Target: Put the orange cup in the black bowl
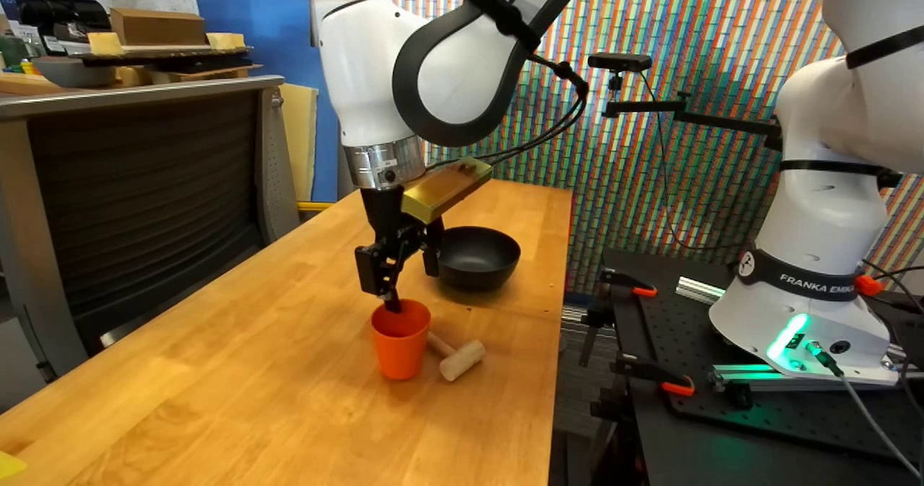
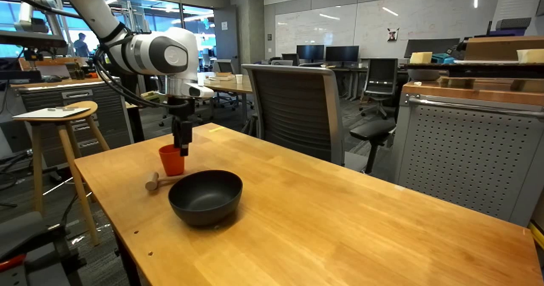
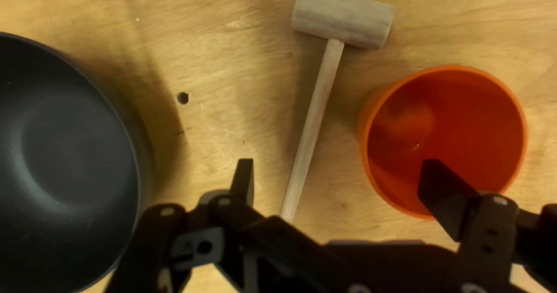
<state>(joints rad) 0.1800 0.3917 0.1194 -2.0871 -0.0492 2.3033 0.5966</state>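
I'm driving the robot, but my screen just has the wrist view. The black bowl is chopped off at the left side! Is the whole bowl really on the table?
Observer: Yes. An exterior view shows the whole black bowl resting on the wooden table, with no part of it past the edge.
Operator: Yay! I'm looking down into the cup. What's it like from the side?
Observer: In both exterior views, the outside of the orange cup is plain and gets narrower toward the bottom.
Operator: Cool. Is any robot light glowing?
Observer: Yes, in an exterior view a green light glows on a white robot base.
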